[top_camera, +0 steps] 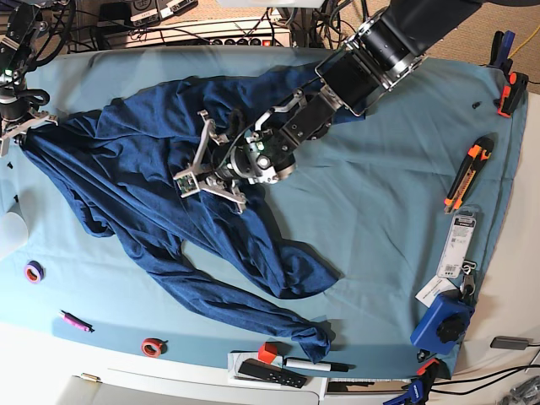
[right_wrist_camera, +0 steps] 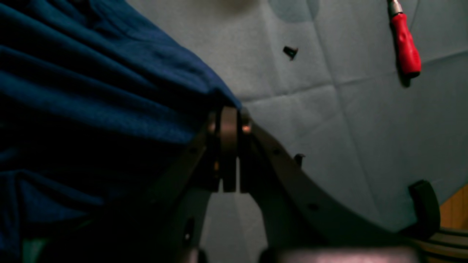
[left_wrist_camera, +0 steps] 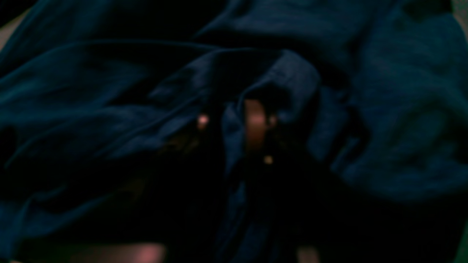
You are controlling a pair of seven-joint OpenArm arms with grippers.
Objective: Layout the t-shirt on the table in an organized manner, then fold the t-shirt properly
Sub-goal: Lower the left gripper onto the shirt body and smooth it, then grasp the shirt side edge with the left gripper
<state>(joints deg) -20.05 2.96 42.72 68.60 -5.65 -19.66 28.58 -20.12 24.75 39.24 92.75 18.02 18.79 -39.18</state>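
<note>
Right wrist view: right gripper (right_wrist_camera: 229, 120) has its jaws pressed together, pinching the edge of the t-shirt (right_wrist_camera: 91, 91), which drapes off to the left of the fingers. Teal table (right_wrist_camera: 310, 91) cloth lies beyond, with a red-handled tool (right_wrist_camera: 405, 47) lying on it near the top right.

Left wrist view, dark and blurred: left gripper (left_wrist_camera: 237, 120) sits buried in navy folds, a ridge of fabric caught between its clenched fingers (left_wrist_camera: 255, 124).

Base view: left gripper (top_camera: 207, 173) is down on the middle of the t-shirt (top_camera: 143, 169), the arm reaching in from the upper right. Right gripper (top_camera: 21, 126) holds the garment's far left edge near the table (top_camera: 380, 211) border. Shirt lies spread but wrinkled across the left half of the table, one long sleeve trailing toward the front edge. Orange-and-black utility knife (top_camera: 464, 173) and blue clamp (top_camera: 443, 325) lie well apart on the right side.
</note>
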